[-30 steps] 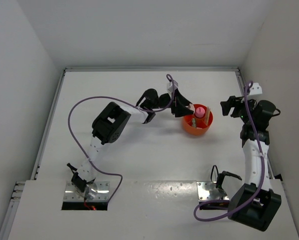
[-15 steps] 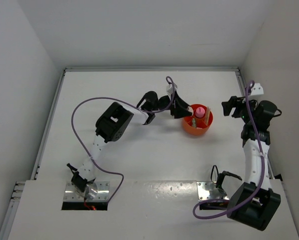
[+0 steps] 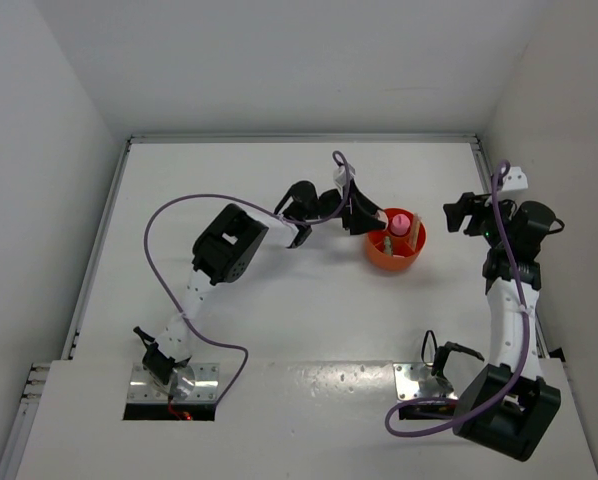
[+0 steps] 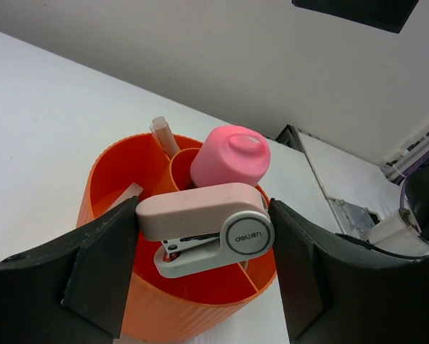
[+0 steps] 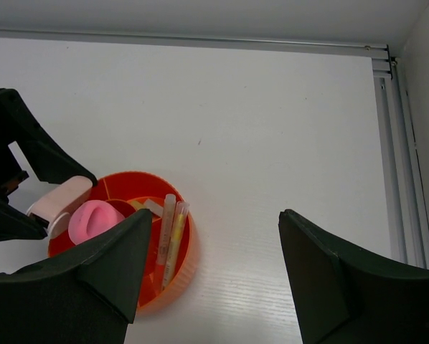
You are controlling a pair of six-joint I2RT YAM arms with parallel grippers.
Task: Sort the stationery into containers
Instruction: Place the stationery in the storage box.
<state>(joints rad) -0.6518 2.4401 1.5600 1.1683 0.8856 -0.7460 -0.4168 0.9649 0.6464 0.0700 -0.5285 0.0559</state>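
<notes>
The orange cup [image 3: 381, 260] with inner dividers stands on the table right of centre. My left gripper [image 3: 372, 218] is at its left rim. In the left wrist view it [image 4: 204, 236] is shut on a small beige stapler [image 4: 200, 215], held just over a compartment of the cup [image 4: 164, 308]. A pink-capped tube [image 4: 230, 154] stands in the middle cell and a whitish stick [image 4: 161, 133] behind it. My right gripper [image 3: 459, 214] is open and empty, above the table right of the cup [image 5: 180, 276]. Thin clear and yellow sticks [image 5: 168, 233] lie in the cup.
White walls enclose the table on the left, back and right. A metal rail [image 5: 390, 143] runs along the table's right edge. The left arm's purple cable [image 3: 169, 215] loops over the left half.
The left arm shifted slightly, its gripper staying at the cup's left rim with the stapler. The right arm has barely moved.
</notes>
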